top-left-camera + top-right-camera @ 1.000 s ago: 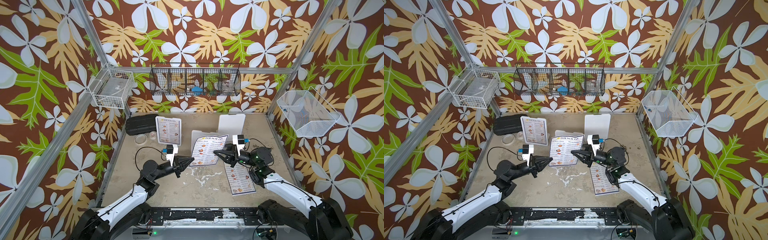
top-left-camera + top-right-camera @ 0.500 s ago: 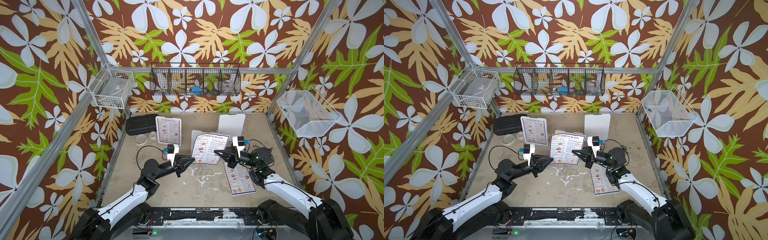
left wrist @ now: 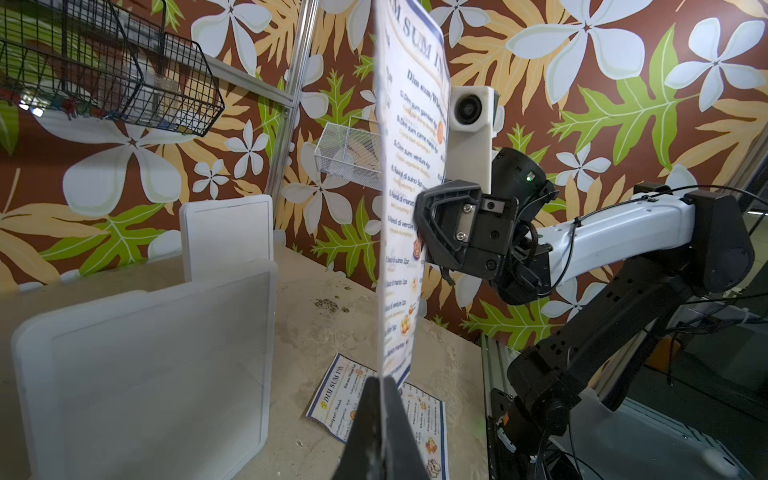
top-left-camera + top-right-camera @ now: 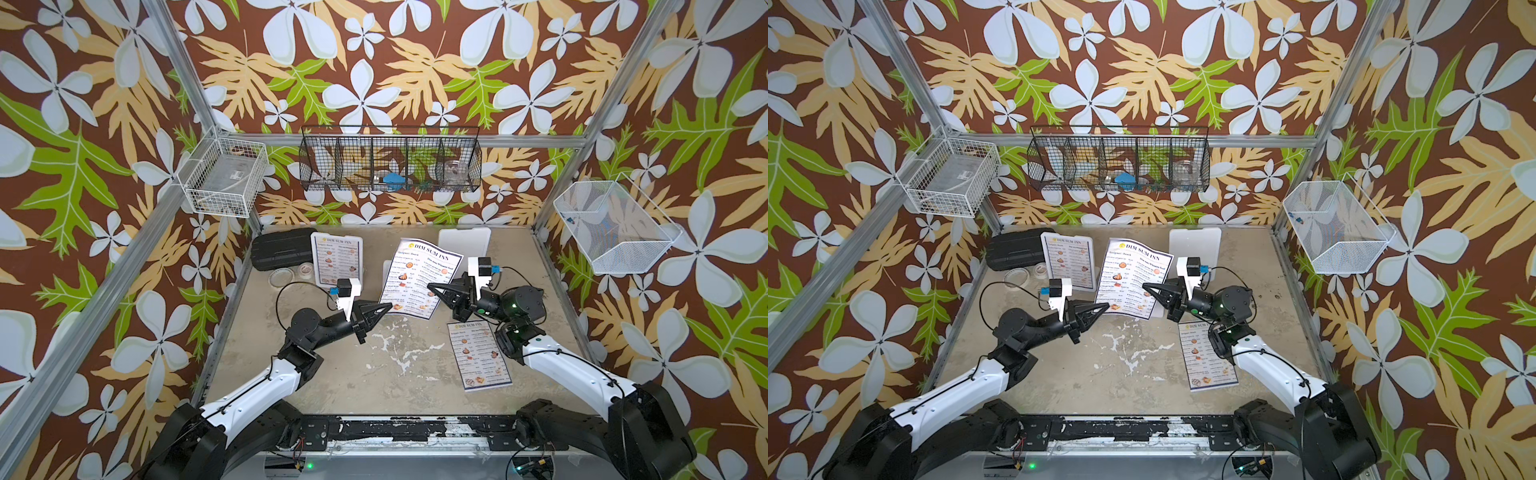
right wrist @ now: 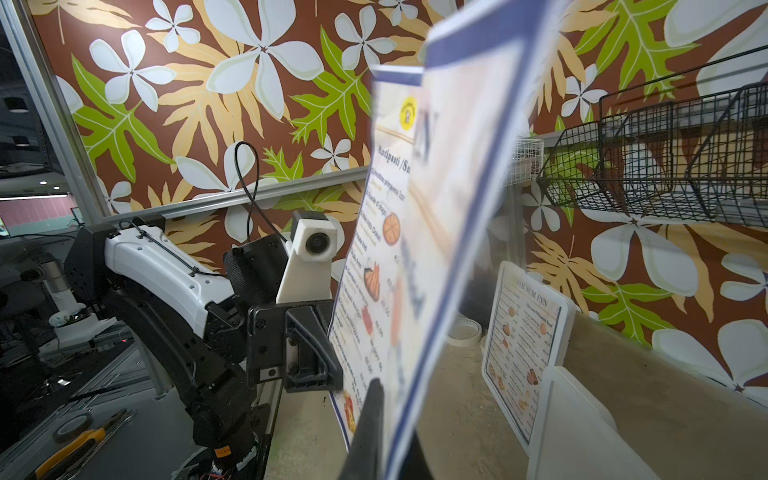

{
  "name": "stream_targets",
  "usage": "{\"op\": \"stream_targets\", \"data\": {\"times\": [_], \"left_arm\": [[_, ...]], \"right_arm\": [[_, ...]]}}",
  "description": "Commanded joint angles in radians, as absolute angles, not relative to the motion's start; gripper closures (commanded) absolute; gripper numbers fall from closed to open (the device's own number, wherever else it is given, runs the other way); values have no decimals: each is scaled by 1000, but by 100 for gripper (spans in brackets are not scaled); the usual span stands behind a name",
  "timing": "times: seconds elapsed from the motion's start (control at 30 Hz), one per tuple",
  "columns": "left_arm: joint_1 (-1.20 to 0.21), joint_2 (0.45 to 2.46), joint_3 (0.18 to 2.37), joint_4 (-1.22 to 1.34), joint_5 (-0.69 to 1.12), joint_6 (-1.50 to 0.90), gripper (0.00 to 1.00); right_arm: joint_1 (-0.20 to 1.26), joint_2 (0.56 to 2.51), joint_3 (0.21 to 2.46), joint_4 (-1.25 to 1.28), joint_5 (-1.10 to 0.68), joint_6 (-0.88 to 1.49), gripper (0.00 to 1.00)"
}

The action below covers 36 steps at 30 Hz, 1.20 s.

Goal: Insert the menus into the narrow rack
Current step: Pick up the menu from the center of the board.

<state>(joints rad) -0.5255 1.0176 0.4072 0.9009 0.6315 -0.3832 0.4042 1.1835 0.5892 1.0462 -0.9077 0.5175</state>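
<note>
From worktop [image 4: 374, 374] front edge, left white-and-black arm [image 4: 257, 384] and right white-and-black arm [image 4: 569, 368] reach inward; left black gripper [image 4: 385, 308] pinches raised white glossy menu [image 4: 415, 266] at lower corner; right black gripper [image 4: 432, 286] clamps its side edge.

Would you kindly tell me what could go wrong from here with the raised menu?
The held menu is pinched only at its edges by the left gripper and right gripper; uneven arm moves may buckle or tear it. The thin sheet may also flex and snag on a white panel.
</note>
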Motion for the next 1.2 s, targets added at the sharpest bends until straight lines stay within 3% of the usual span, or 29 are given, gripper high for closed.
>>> {"op": "stream_targets", "data": {"times": [0.0, 0.13, 0.5, 0.73, 1.03, 1.17], "left_arm": [[-522, 1022, 440, 858, 606, -331, 99], [-508, 1026, 475, 809, 600, -300, 100], [-466, 1082, 531, 746, 632, -258, 100], [-447, 1148, 594, 712, 632, -233, 100], [-432, 1180, 638, 691, 650, -207, 100], [-431, 1186, 643, 694, 664, -199, 100]], "right_arm": [[384, 1200, 604, 1096, -905, 545, 90], [335, 1242, 617, 1176, -941, 606, 77], [238, 1447, 695, 1637, -1100, 932, 63], [238, 1588, 828, 1812, -1159, 1116, 62], [234, 1648, 896, 1805, -1178, 1148, 62], [235, 1611, 880, 1668, -1151, 1044, 63]]}}
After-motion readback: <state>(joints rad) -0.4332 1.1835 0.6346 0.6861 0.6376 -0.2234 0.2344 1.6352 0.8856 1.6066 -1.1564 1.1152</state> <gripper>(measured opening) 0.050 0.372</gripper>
